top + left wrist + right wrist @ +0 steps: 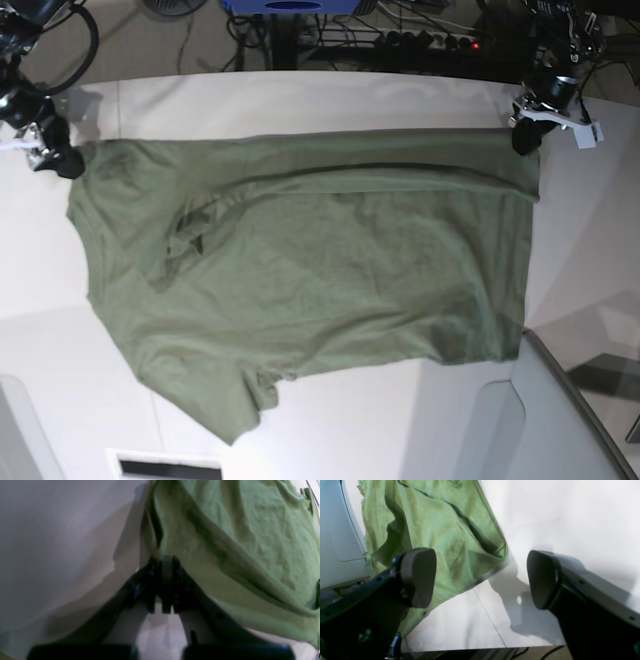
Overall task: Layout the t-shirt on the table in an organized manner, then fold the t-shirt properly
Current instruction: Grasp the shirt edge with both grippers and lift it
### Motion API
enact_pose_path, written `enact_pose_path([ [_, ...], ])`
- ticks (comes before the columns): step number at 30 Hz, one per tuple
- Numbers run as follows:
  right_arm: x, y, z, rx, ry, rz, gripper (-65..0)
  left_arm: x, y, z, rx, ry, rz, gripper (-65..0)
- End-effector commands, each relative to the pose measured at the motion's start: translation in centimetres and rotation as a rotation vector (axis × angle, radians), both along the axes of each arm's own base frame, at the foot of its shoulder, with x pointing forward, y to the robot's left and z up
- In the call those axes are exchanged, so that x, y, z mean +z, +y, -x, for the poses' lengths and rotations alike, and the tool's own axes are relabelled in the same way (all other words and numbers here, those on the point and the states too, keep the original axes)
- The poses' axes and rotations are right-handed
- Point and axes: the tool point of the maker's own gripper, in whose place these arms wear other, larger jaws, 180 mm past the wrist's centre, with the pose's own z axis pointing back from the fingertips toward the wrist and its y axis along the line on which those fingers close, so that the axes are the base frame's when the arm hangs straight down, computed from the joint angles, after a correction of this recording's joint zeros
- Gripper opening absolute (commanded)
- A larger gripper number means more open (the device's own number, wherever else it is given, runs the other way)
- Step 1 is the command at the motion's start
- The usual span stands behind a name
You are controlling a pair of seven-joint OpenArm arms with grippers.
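The t-shirt (310, 270) lies spread on the table (600, 240), its long axis running side to side in the base view, with one long edge pulled fairly straight along the table's far edge and the rest draping toward the near edge in loose wrinkles. A sleeve hangs crumpled near the near-left corner of the cloth, and the collar area shows as a dark fold left of centre.

The left gripper (167, 585) sits at the far-right corner of the cloth in the base view, its jaws pressed together on the t-shirt's edge; the wrist view shows green fabric rising straight out of the closed tips. The right gripper (480, 580) is at the far-left corner, jaws spread wide with the cloth's corner between them, and bare table shows in the rest of the gap.

So one far corner is clamped and the other is free. The cloth's corner lies within the right gripper's opening in its wrist view, so that gripper could probably pinch the fabric by closing. Each arm is nearest its own corner.

No containers are in view.
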Motion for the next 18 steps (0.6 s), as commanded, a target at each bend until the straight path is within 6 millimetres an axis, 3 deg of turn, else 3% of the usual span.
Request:
enact_pose_path([
  [1,-0.6,0.9,0.4,0.055,0.051,-0.001,-11.1,1.6,0.9,-0.6,-0.003,-0.047,-0.031,-65.0],
  [7,-0.7,2.8,-0.8,0.116,0.043,-0.015,-23.3,2.8,1.0,-1.2,-0.019,-0.074,-0.059,-65.0],
  [14,-0.6,2.6,-0.9,0.111,0.039,-0.014,-25.4,2.6,1.1,-1.1,-0.017,-0.069,-0.058,-65.0],
  [16,-0.6,2.5,-1.1,0.105,0.032,-0.008,-32.3,2.6,1.1,-1.1,-0.017,-0.069,-0.058,-65.0],
  [18,-0.5,2.3,-1.5,0.09,0.016,0.006,-44.4,2.6,1.1,-1.1,-0.017,-0.069,-0.058,-65.0],
])
